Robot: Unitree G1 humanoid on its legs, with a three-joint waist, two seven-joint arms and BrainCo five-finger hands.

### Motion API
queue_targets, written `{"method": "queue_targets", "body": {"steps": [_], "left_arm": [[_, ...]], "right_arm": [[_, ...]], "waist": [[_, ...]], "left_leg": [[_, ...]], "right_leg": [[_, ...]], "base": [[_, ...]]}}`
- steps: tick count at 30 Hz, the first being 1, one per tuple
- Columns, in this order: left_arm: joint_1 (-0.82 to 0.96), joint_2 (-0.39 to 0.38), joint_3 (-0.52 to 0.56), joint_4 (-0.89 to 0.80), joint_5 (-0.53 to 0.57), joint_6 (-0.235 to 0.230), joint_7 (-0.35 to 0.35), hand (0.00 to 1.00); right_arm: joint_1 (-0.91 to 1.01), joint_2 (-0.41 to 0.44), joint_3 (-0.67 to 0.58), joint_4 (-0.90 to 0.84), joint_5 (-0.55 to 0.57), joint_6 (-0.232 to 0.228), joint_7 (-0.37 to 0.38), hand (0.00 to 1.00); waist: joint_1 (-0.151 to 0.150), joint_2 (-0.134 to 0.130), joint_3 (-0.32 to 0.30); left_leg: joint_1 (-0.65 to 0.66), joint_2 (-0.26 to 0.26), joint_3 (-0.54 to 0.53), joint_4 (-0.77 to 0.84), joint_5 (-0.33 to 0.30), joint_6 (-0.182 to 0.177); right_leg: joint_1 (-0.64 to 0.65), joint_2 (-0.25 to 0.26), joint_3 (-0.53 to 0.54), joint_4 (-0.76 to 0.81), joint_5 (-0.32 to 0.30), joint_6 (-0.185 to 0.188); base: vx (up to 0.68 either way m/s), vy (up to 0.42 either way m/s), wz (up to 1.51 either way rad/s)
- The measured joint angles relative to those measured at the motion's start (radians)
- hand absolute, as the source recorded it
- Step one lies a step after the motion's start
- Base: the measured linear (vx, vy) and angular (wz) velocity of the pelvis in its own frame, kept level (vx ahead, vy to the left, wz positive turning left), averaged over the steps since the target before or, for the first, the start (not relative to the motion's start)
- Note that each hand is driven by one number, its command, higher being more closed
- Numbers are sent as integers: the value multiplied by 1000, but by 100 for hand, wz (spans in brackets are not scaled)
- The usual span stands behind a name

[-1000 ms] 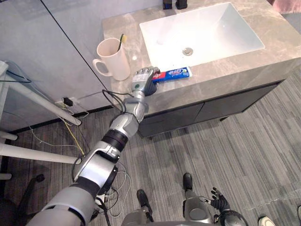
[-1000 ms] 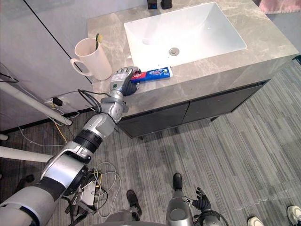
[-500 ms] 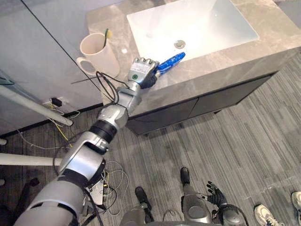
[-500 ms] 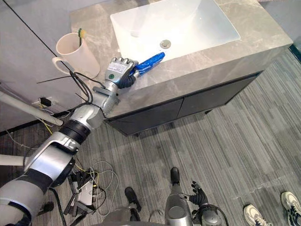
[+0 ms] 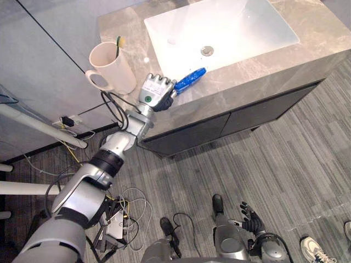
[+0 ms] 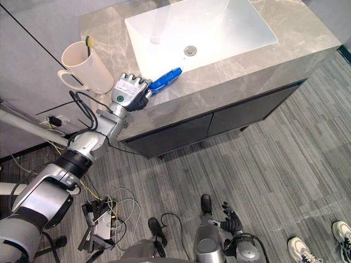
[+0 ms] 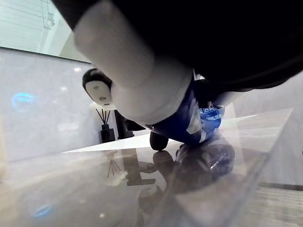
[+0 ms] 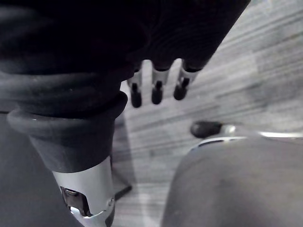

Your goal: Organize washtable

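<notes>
Toothpaste tube is clamped in the left hand, fingers curled round its cap end, over the front strip of the tabletop, long axis running toward 2 o'clock. Mug stands near, at 10 o'clock from that hand. Right hand hangs low, fingers relaxed.

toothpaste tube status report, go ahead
Left hand shut on toothpaste tube, tube tilted beside sink. Right hand open, low by floor. Mug with toothbrush close by left hand.
</notes>
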Motion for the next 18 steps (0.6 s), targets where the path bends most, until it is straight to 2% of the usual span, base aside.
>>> {"method": "queue_targets", "body": {"steps": [4, 7, 11, 13, 16, 18], "left_arm": [[78, 1, 56, -47, -1, 9, -8, 100], [149, -19, 114, -111, -3, 25, -34, 100], [228, -94, 151, -195, -25, 37, -49, 100], [251, -114, 153, -219, -44, 39, -48, 100], [283, -138, 192, -248, -48, 55, -41, 100], [287, -147, 193, -256, -62, 56, -27, 100]], "right_arm": [[8, 18, 0, -78, 22, -4, -1, 0], [16, 68, 0, -139, 47, -4, -4, 0], [62, 117, -3, -265, 78, -3, -20, 0], [74, 125, -4, -332, 107, -3, -20, 0], [88, 128, 3, -496, 192, -4, -10, 0], [109, 123, 5, -648, 329, -11, 45, 0]], "waist": [[3, 0, -2], [8, 3, -22], [56, -5, -62], [61, -14, -69], [64, -34, -89], [83, -49, -104]], "left_leg": [[14, 0, -2, 0, 0, 0], [14, 0, -3, -1, 0, 0], [16, -2, -5, -1, 0, 0], [25, -2, -13, -1, 0, 0], [32, -6, -16, 1, 0, 1], [34, -8, -15, 1, 0, 1]], "right_leg": [[13, 0, -2, 0, 0, 0], [15, 0, -6, -1, 0, -1], [19, -1, -2, -2, 0, 0], [34, -2, -8, -2, 0, 0], [43, -7, -9, -2, -1, 1], [43, -10, -6, -1, -1, 2]], "base": [[-9, -5, 0], [0, 0, 0], [1, -3, 1], [-12, -10, 9], [-48, -9, 5], [-57, -10, -2]]}}
